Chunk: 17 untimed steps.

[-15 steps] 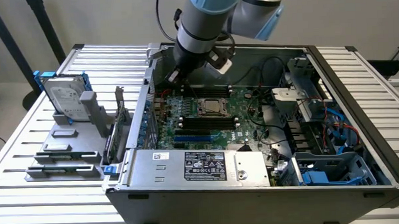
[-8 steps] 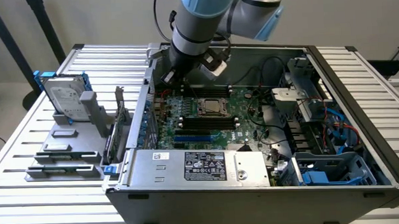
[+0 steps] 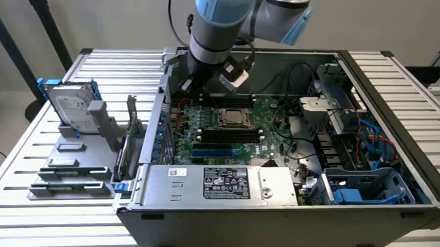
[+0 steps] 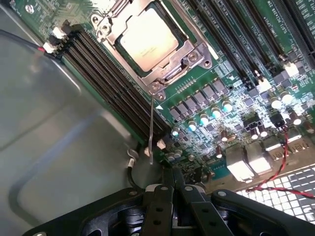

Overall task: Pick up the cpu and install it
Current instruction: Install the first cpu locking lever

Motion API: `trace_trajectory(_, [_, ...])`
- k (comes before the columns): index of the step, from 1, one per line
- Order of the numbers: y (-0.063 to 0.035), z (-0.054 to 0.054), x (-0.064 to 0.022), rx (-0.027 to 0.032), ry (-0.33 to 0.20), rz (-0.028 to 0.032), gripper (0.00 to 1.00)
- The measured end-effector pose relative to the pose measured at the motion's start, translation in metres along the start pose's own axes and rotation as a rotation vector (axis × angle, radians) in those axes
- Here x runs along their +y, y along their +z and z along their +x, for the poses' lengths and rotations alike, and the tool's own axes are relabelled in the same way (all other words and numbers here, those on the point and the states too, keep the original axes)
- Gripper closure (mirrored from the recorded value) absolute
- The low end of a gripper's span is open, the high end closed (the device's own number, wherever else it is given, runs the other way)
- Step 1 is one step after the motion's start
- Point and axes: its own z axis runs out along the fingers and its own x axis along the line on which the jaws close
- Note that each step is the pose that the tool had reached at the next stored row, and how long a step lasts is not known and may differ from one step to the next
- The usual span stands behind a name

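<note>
A pale slatted metal table point(image 3: 31, 179) carries an open grey computer case point(image 3: 282, 220). The cpu point(image 4: 147, 40), a flat square with a dull silver top, lies seated in its socket on the green motherboard point(image 4: 224, 73). Its edges are partly covered by a shiny metal retention frame point(image 4: 189, 56), whose far side is cut off in the wrist view. A thin metal lever point(image 4: 150, 132) juts from the frame, and long black memory slots point(image 4: 108, 83) run alongside. The gripper point(image 4: 172, 181) hangs near the board's edge, apart from the cpu, its black fingers point(image 4: 158, 211) pressed together on nothing.
</note>
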Motion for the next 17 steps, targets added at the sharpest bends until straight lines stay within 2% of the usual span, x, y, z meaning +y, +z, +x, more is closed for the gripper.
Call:
trace_trajectory(3, [0.0016, -0.0005, 0.0008, 0.0151, 0.022, -0.0108, 0.89])
trace_trajectory(12, [0.003, -0.0009, 0.0014, 0.0675, 0.06, -0.0472, 0.89])
trace_trajectory(17, [0.003, -0.0008, 0.0014, 0.0964, 0.072, -0.0625, 0.89])
